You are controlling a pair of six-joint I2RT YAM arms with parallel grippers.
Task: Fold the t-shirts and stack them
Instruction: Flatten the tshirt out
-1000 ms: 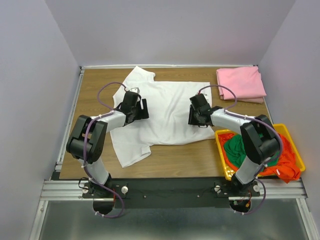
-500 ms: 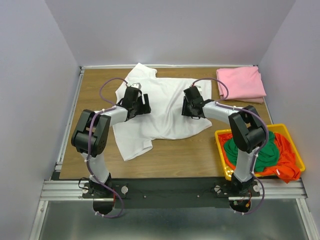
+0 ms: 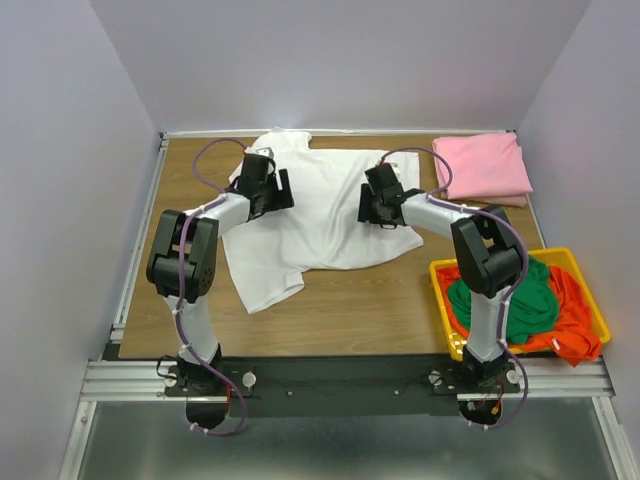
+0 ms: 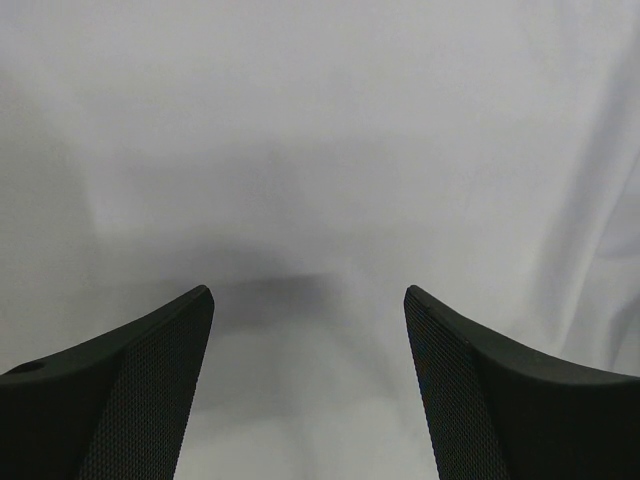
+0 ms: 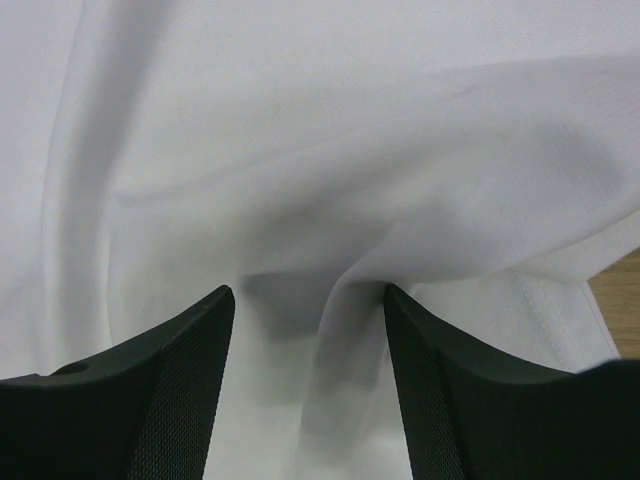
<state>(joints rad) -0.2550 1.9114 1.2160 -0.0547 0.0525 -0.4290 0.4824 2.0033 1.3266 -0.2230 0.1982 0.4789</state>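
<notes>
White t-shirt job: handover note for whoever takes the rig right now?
Left claw: open, over the white t-shirt, which lies rumpled and unfolded.
Right claw: open, with a ridge of the same shirt between its jaws.
Pink t-shirt: folded, far right corner. Done.
Green t-shirt and orange t-shirt: heaped in the yellow basket.
Left to do: fold white, green and orange, then stack all.

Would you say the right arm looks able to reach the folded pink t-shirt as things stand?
Probably yes: the pink t-shirt lies near the right arm, only bare table between, though its jaws sit on the white t-shirt.
</notes>
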